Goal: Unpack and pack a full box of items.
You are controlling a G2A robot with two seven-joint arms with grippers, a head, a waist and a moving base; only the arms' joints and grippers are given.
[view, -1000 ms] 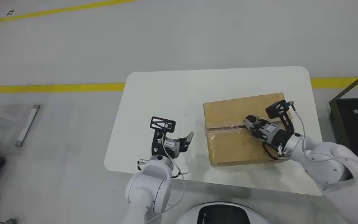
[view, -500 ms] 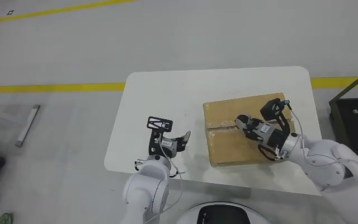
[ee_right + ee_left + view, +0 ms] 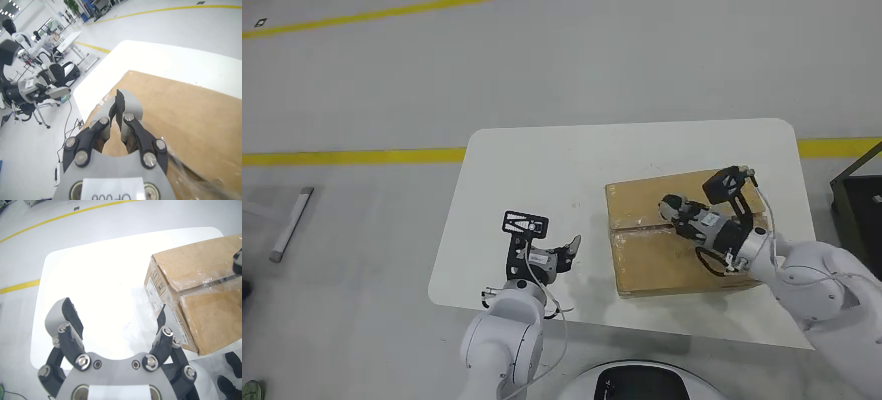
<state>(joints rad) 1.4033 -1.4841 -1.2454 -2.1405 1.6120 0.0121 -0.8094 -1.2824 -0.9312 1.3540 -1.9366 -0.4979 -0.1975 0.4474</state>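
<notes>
Over the box [image 3: 652, 265], the right hand [image 3: 118, 102] is pressed together; the left hand [image 3: 115, 303] nearby gapes apart.

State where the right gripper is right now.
In the top view the right gripper is over the box, at its taped middle seam, on the right side of the table.

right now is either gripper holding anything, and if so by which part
Nothing is held. The left gripper is open above the white table; the right gripper is shut on nothing, over the taped seam of the brown cardboard box.
</notes>
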